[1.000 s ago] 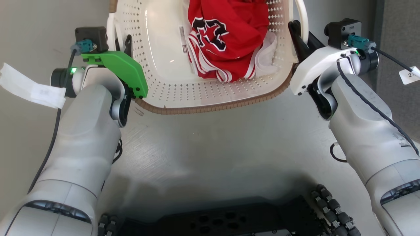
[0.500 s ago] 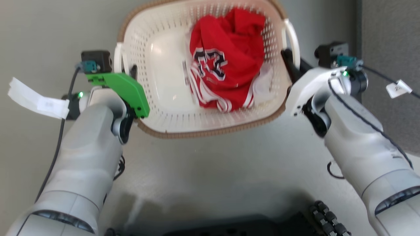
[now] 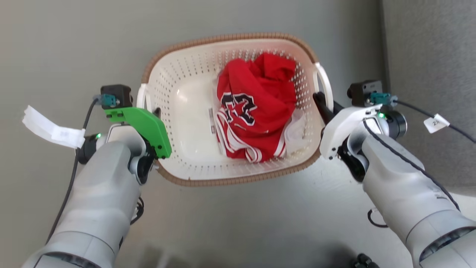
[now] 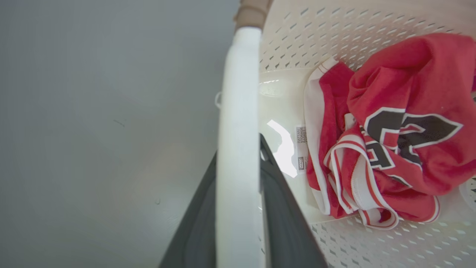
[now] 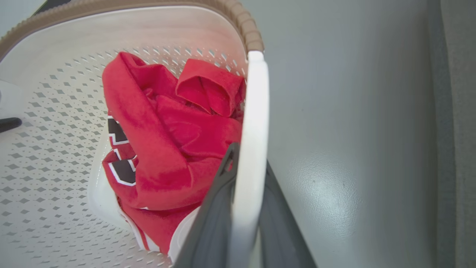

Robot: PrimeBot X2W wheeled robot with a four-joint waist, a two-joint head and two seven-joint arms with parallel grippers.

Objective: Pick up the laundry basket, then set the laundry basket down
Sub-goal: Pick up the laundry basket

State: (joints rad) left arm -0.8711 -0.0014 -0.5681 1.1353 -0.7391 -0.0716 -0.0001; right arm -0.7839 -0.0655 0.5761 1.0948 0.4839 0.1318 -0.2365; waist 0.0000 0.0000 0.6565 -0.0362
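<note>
Since a second ago the head camera has shifted, so the whole basket now sits at mid-frame where its far end was earlier cut off at the top, and the two grippers remain at its handles as before. Left gripper [image 4: 238,160] is clamped on the left handle [image 4: 238,93], one dark finger on each side of the white loop in the left wrist view. Right gripper [image 5: 250,160] grasps the right handle [image 5: 256,104] the same way, seen at bottom centre of the right wrist view. Between the two arms, one laundry basket [image 3: 186,111] fills the centre of the head view, its brown rim [image 3: 230,37] running all the way round. Whether its underside touches the grey floor [image 3: 74,44] cannot be told. Inside, toward the basket's right half, lies one crumpled red jersey [image 3: 256,108] with white trim and black numerals. One small printed label [image 3: 212,119] shows on the bare bottom beside it. One green bracket [image 3: 143,124] sits on the left wrist. Two white paper tags hang from the cables, one at the left edge [image 3: 52,128] and one at the right [image 3: 436,123]. One grey fabric-covered object [image 3: 427,56] runs down the right side.
</note>
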